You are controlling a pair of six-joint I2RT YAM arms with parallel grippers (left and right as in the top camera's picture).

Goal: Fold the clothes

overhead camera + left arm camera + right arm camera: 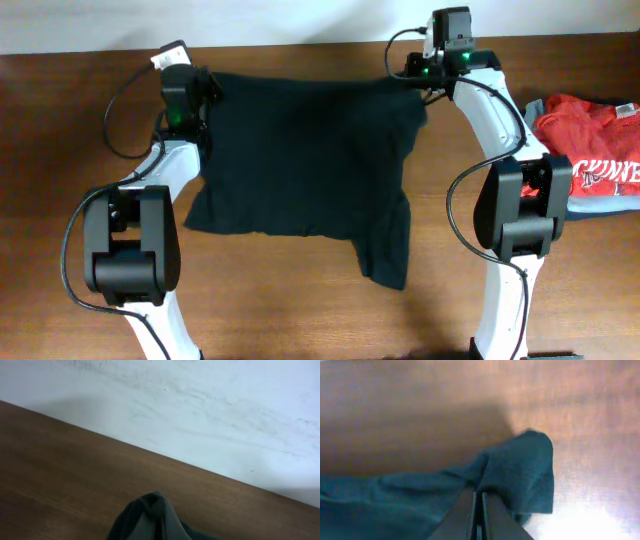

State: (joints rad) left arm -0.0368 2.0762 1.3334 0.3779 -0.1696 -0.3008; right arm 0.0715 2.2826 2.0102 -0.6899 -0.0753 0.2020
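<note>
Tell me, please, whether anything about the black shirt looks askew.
Yes. The black T-shirt lies lopsided: the left claw and right claw pinch its far corners, but its near edge is uneven and rumpled, reaching much nearer on the right side.

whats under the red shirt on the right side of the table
A folded grey-blue garment peeks out along the near edge of the red shirt. How far it extends, and anything else below, is covered.

The only lettering is white block print on the crumpled red fabric shirt (585,130) at the right edge, cut off but partly readable
</note>
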